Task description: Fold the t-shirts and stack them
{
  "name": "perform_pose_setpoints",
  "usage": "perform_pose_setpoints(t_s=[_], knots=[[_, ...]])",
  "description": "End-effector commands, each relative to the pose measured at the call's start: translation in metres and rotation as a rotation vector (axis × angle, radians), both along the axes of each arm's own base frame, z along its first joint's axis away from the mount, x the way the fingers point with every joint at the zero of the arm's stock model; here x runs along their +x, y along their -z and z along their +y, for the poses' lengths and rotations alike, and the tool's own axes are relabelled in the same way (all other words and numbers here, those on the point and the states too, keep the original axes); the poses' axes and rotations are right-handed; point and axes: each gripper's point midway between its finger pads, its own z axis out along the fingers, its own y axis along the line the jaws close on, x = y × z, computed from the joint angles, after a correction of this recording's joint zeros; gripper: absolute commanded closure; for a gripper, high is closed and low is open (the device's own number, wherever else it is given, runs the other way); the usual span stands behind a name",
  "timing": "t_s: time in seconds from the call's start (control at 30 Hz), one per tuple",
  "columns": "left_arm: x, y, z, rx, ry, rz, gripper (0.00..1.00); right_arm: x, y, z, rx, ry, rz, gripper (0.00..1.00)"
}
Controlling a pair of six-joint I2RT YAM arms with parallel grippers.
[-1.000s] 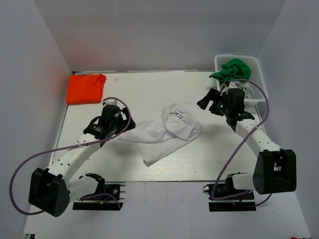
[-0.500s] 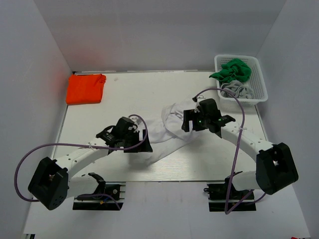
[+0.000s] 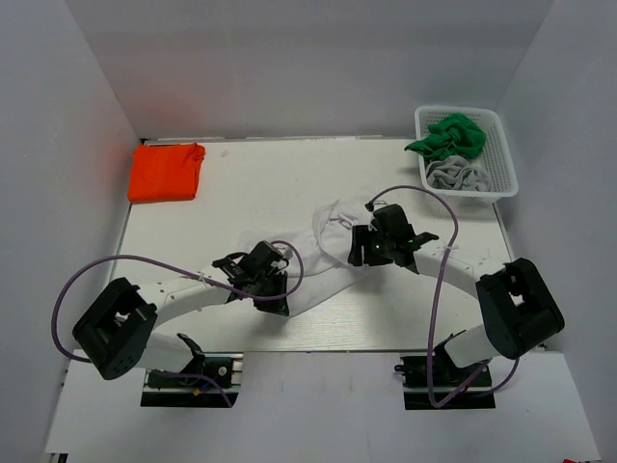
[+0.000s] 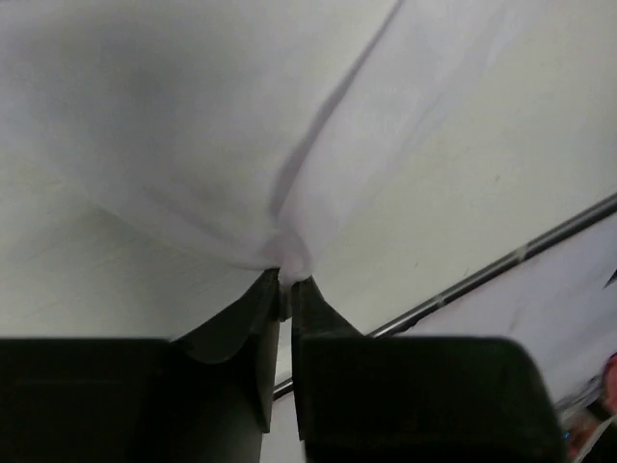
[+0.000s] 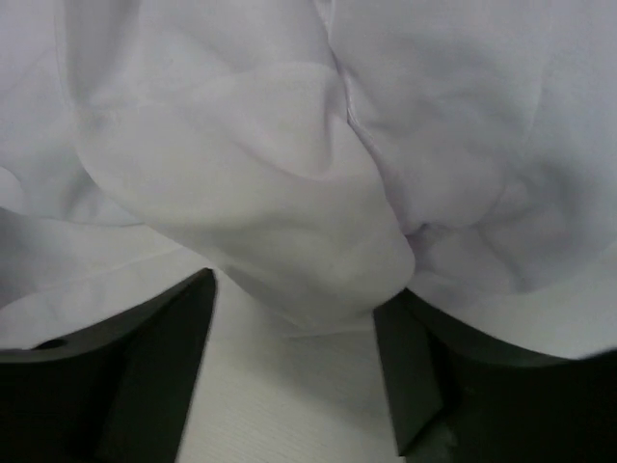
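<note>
A white t-shirt (image 3: 323, 241) lies crumpled at the middle of the table. My left gripper (image 3: 275, 299) is at its near corner, shut on a pinch of the white cloth (image 4: 286, 270). My right gripper (image 3: 360, 249) is on the shirt's right side. Its jaws stand apart around a bulging fold of the white t-shirt (image 5: 289, 193), and the fingers (image 5: 164, 338) do not squeeze it. An orange t-shirt (image 3: 166, 172) lies folded at the far left. A green t-shirt (image 3: 445, 135) and a grey t-shirt (image 3: 458, 175) lie bunched in the basket.
The white mesh basket (image 3: 503, 154) stands at the far right corner. White walls close the table on three sides. The table's near edge with a metal rail (image 4: 501, 265) runs just behind the left gripper.
Both arms came in onto the white t-shirt. The left gripper swung to its near corner and shut on it. The right gripper moved over from the basket and its jaws narrowed.
</note>
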Motion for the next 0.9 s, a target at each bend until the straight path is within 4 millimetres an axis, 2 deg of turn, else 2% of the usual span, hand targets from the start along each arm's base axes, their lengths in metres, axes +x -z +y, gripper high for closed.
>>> perform_pose_setpoints(t_s=[0.0,0.03,0.1,0.13,0.17,0.2,0.23,0.27,0.3,0.33,0.37,0.4,0.47,0.5,0.53,0.57,0.6,0.63,0.67,0.7,0.73,0.8,0.83,0.87], knots=[[0.015,-0.006,-0.012,-0.028,-0.009,-0.067,0.82,0.023,-0.012,0.015,0.068,0.050,-0.068,0.36],[0.020,-0.006,-0.011,-0.022,-0.031,-0.083,0.96,0.025,-0.010,0.015,0.068,0.062,-0.060,0.59],[0.030,-0.015,-0.017,-0.025,-0.039,-0.126,1.00,0.032,-0.019,0.020,0.097,0.068,-0.093,0.81],[0.042,-0.025,-0.019,-0.026,-0.071,-0.173,1.00,0.034,-0.029,0.023,0.122,0.069,-0.115,1.00],[0.046,-0.028,-0.017,-0.024,-0.084,-0.197,1.00,0.036,-0.038,0.022,0.134,0.076,-0.140,1.00],[0.054,-0.041,-0.018,-0.033,-0.101,-0.235,1.00,0.041,-0.050,0.025,0.157,0.087,-0.162,1.00],[0.064,-0.050,-0.012,-0.008,-0.141,-0.291,1.00,0.045,-0.057,0.023,0.160,0.105,-0.180,1.00],[0.075,-0.077,-0.012,-0.044,-0.181,-0.361,1.00,0.049,-0.083,0.019,0.185,0.134,-0.244,1.00],[0.089,-0.092,-0.002,-0.018,-0.242,-0.438,1.00,0.052,-0.094,0.018,0.197,0.154,-0.266,1.00],[0.096,-0.108,0.003,-0.017,-0.278,-0.487,1.00,0.061,-0.105,0.005,0.172,0.231,-0.313,1.00],[0.103,-0.131,0.008,-0.023,-0.317,-0.539,1.00,0.059,-0.126,-0.003,0.188,0.275,-0.345,1.00],[0.112,-0.157,0.022,-0.021,-0.379,-0.630,1.00,0.064,-0.142,-0.009,0.201,0.319,-0.383,1.00],[0.124,-0.200,0.039,-0.025,-0.473,-0.747,1.00,0.068,-0.180,-0.038,0.195,0.461,-0.493,1.00],[0.126,-0.215,0.046,-0.031,-0.509,-0.782,1.00,0.068,-0.197,-0.057,0.182,0.551,-0.539,1.00],[0.128,-0.233,0.056,-0.045,-0.555,-0.820,1.00,0.071,-0.222,-0.065,0.197,0.601,-0.585,1.00],[0.130,-0.256,0.062,-0.059,-0.581,-0.863,1.00,0.072,-0.234,-0.085,0.181,0.705,-0.621,1.00],[0.131,-0.268,0.073,-0.039,-0.622,-0.900,1.00,0.064,-0.259,-0.105,0.176,0.783,-0.681,1.00],[0.131,-0.280,0.081,-0.039,-0.654,-0.923,1.00,0.063,-0.275,-0.113,0.187,0.824,-0.711,1.00],[0.130,-0.304,0.095,-0.042,-0.712,-0.972,1.00,0.059,-0.285,-0.131,0.162,0.899,-0.752,1.00],[0.128,-0.314,0.103,-0.044,-0.740,-0.990,1.00,0.050,-0.308,-0.138,0.196,0.916,-0.796,1.00],[0.125,-0.325,0.111,-0.037,-0.749,-1.021,1.00,0.046,-0.323,-0.146,0.203,0.936,-0.827,1.00],[0.118,-0.363,0.126,-0.099,-0.802,-1.093,1.00,0.033,-0.355,-0.160,0.230,0.966,-0.898,1.00],[0.115,-0.376,0.129,-0.123,-0.807,-1.121,1.00,0.030,-0.362,-0.163,0.217,0.963,-0.919,1.00],[0.112,-0.388,0.135,-0.115,-0.788,-1.168,1.00,0.022,-0.385,-0.168,0.260,0.972,-0.961,1.00]])
